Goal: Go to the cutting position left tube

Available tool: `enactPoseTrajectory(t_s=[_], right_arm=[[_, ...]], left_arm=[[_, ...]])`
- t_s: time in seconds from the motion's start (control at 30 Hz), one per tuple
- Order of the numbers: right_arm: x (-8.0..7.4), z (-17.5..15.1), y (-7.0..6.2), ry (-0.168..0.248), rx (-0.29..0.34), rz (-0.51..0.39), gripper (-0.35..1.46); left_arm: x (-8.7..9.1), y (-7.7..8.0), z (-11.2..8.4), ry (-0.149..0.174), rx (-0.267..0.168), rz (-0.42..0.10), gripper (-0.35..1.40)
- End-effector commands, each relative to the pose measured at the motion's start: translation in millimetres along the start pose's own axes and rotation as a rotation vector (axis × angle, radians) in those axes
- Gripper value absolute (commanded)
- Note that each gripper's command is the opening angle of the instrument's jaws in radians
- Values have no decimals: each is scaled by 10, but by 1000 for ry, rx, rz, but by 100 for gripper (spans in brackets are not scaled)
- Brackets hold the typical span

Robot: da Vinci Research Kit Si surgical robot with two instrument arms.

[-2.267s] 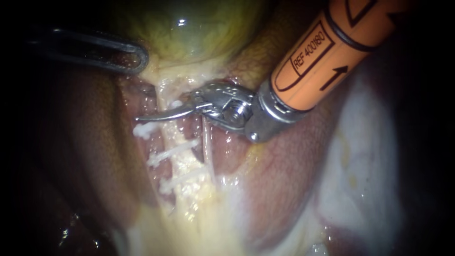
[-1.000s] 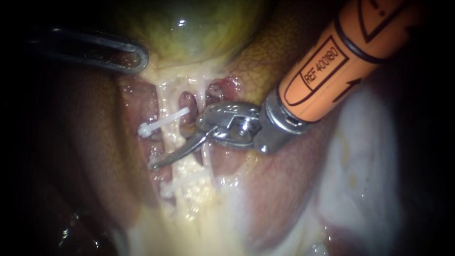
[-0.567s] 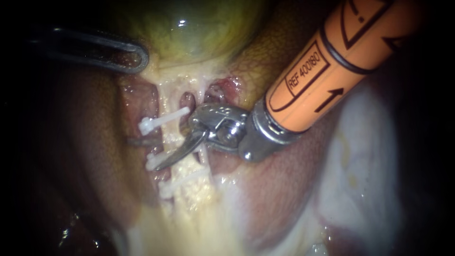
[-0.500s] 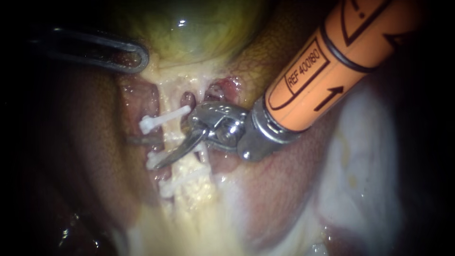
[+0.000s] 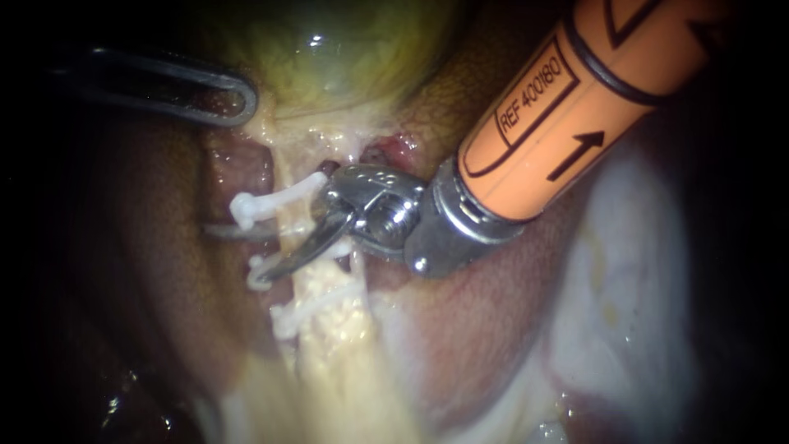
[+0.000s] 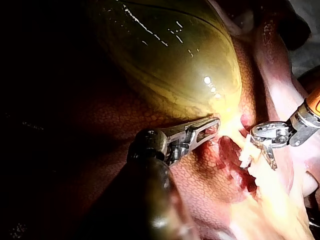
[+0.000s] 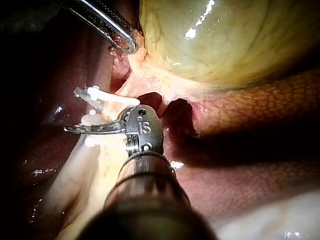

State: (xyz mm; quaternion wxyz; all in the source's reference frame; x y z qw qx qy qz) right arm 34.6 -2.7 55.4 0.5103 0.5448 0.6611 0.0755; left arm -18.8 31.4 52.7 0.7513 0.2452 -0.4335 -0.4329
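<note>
Two open jaws of your right instrument (image 5: 237, 253) straddle the left tube (image 5: 288, 234); centre them between flanking clips (image 5: 267, 200) before closing.

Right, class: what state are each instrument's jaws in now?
Left instrument: jaws shut on the lower edge of the gallbladder.
Right instrument: jaws open, the left tube between them, not gripped.
</note>
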Motion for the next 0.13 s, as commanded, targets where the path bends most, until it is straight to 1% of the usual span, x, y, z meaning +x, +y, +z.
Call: enactPoseTrajectory(t_s=[0.03, 0.13], right_arm=[[0, 0, 0, 0, -1, 0, 96], [0, 0, 0, 0, -1, 0, 96]], left_arm=[[0, 0, 0, 0, 0, 0, -35], [0, 0, 0, 0, 0, 0, -35]])
